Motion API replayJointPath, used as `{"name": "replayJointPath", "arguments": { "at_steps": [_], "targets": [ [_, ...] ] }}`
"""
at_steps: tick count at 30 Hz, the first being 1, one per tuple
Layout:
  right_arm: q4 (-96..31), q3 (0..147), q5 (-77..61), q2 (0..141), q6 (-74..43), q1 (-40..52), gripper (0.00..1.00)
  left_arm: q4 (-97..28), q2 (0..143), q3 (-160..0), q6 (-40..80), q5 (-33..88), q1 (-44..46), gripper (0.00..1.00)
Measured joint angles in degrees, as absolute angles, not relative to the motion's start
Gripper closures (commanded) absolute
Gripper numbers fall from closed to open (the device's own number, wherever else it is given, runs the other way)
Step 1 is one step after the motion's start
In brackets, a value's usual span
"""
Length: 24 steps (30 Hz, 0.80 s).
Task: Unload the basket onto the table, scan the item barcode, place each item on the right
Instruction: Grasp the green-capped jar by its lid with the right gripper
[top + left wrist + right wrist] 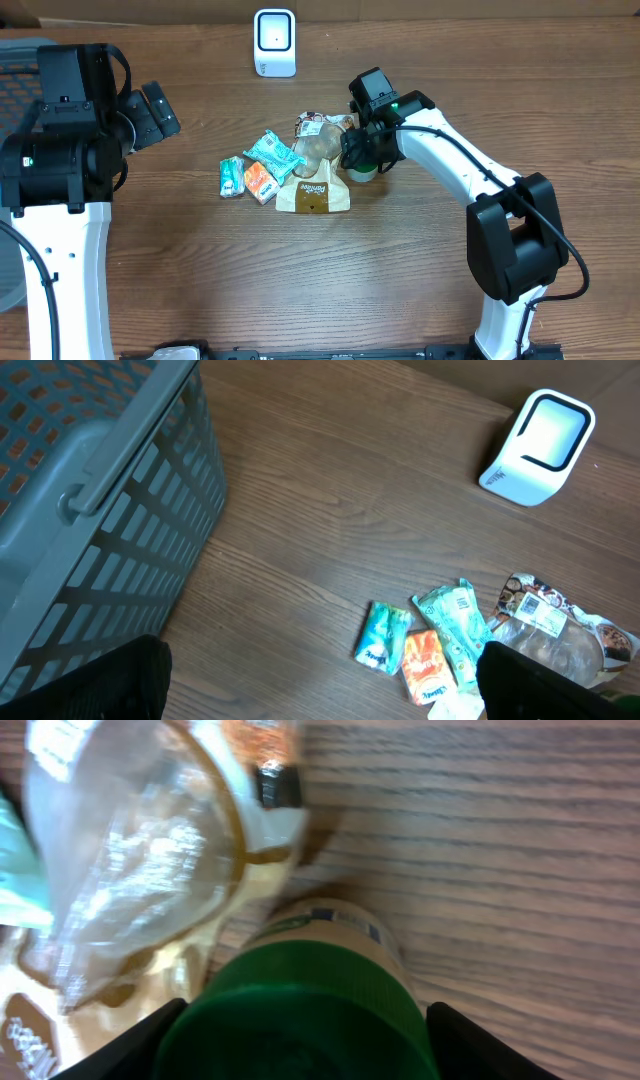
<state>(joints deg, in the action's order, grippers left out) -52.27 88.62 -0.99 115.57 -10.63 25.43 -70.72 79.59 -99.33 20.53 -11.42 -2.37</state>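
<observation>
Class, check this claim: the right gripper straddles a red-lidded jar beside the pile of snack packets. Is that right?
No: the lid is green, not red. The right wrist view shows the right gripper straddling a green-lidded jar beside the pile of snack packets.

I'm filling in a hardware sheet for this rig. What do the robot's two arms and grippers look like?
Both the left arm and the right arm have white links joined by boxy black joint housings, each showing a small green light. Black cables run along both. The left gripper and the right gripper are black.
</observation>
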Motion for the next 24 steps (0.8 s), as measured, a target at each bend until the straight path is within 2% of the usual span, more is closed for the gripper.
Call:
{"name": "replayJointPath", "arguments": {
  "at_steps": [7,12,19,21,22,24],
  "targets": [
    [-54.08,88.77,0.49,115.59,-11.25,25.17,0.34,-70.72,79.59,-99.33,20.53,-11.42,-2.37,0.01],
    [-56.36,89.14,1.26,115.59,-6.7,25.17,0.38,-70.72,79.59,-99.33,20.53,-11.42,-2.37,0.0],
    [-62.26,91.02,2.0,115.7,4.08,25.17,0.37,-70.72,79.59,-99.33,20.53,-11.42,-2.37,0.0],
    [-63.05,91.7,1.98,115.7,7.35,25.17,0.32,-70.72,79.59,-99.33,20.53,-11.42,-2.35,0.01],
    [-63.07,91.94,2.02,115.7,8.43,25.17,0.23,-70.72,79.59,-99.33,20.53,-11.42,-2.37,0.01],
    [-63.05,92.42,2.13,115.68,10.46,25.17,0.0,-70.72,79.59,-99.33,20.53,-11.42,-2.37,0.0]
  ]
}}
